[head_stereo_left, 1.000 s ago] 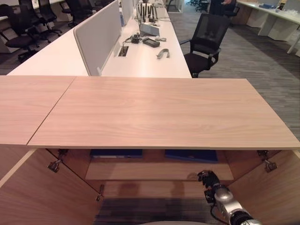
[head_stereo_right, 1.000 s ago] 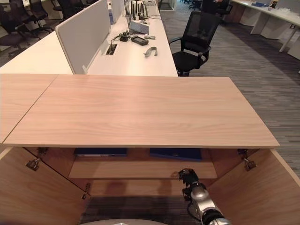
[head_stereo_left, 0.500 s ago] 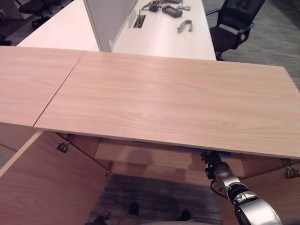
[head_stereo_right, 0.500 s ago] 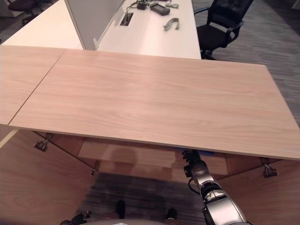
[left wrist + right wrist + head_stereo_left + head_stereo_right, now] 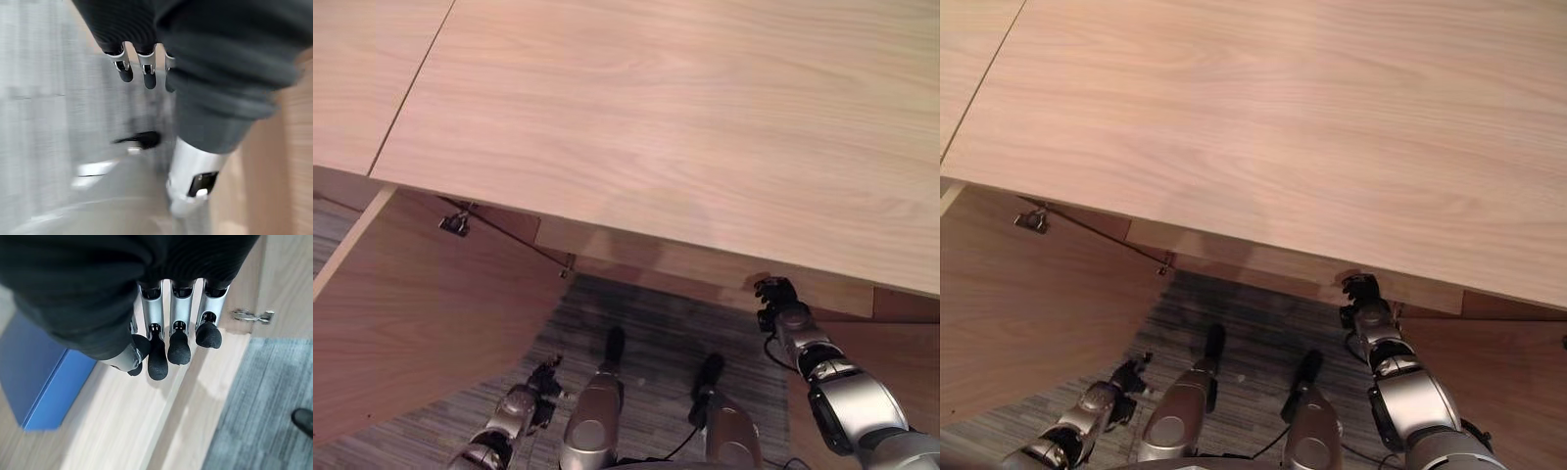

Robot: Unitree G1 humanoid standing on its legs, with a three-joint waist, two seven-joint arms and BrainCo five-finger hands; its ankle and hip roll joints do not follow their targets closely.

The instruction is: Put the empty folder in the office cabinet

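Grey carpet nearest the robot, running in under the cabinet between its two opened doors. Left hand hangs low beside the left door, well apart from the cabinet opening; in the left wrist view its fingers point down, loosely straight, with nothing in them. Idle.

Right hand is raised to the front edge of the shelf, just under the overhang of the cabinet top. In the right wrist view its fingers hang loosely bent in a row above the shelf board, touching nothing and holding nothing; thumb tucked alongside, not pinching.

Further in, on that shelf board, a blue folder lies flat inside the cabinet, near the fingertips but apart from them. A door hinge shows on the inner wall past the hand; a matching hinge on the left door.

Judgement on progress: folder was already lying on the shelf earlier, and the right hand is still at work, so the main step does not look done. What seems left is reaching the right hand further into the cabinet, and possibly swinging both doors shut, though the task sentence does not ask for that. Whether the folder is pushed fully back cannot be told.
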